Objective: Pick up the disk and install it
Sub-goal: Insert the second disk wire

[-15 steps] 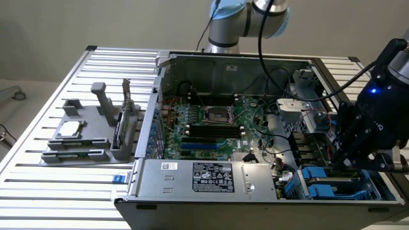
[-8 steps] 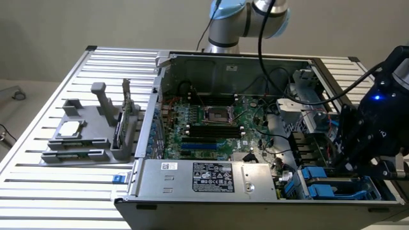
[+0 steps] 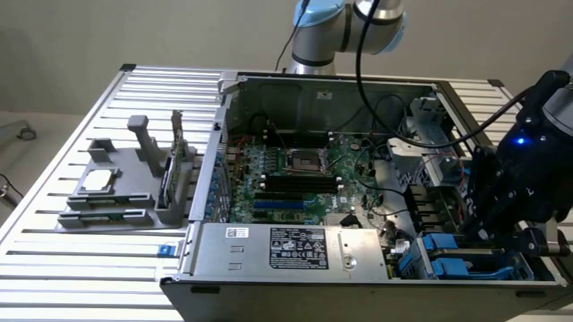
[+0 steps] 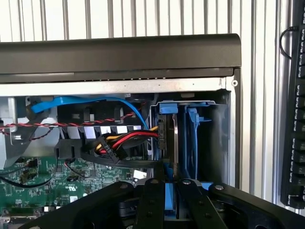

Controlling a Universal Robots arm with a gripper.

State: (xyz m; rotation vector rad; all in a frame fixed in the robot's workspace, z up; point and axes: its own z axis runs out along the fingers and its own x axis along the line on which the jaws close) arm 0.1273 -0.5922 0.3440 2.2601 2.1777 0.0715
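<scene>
The disk (image 4: 174,143) stands on edge in the drive bay at the corner of the open computer case (image 3: 224,127), its thin metal side flanked by bright blue rails. My gripper (image 4: 170,185) reaches down onto it, and the black fingers (image 4: 152,200) are shut on the disk's near end, with blue rail showing between them. In the exterior view my gripper (image 3: 497,225) hangs over the bay at the case's front corner on the exterior view's right, just above blue carriers (image 3: 447,258).
Red, yellow and black power wires (image 4: 126,140) and a blue data cable (image 4: 86,102) lie right beside the bay. The motherboard (image 3: 296,181) fills the case floor, with the grey power-supply box (image 3: 296,249) in front. A grey fixture tray (image 3: 125,194) sits on the exterior view's left. A keyboard (image 4: 293,119) lies beyond the case wall.
</scene>
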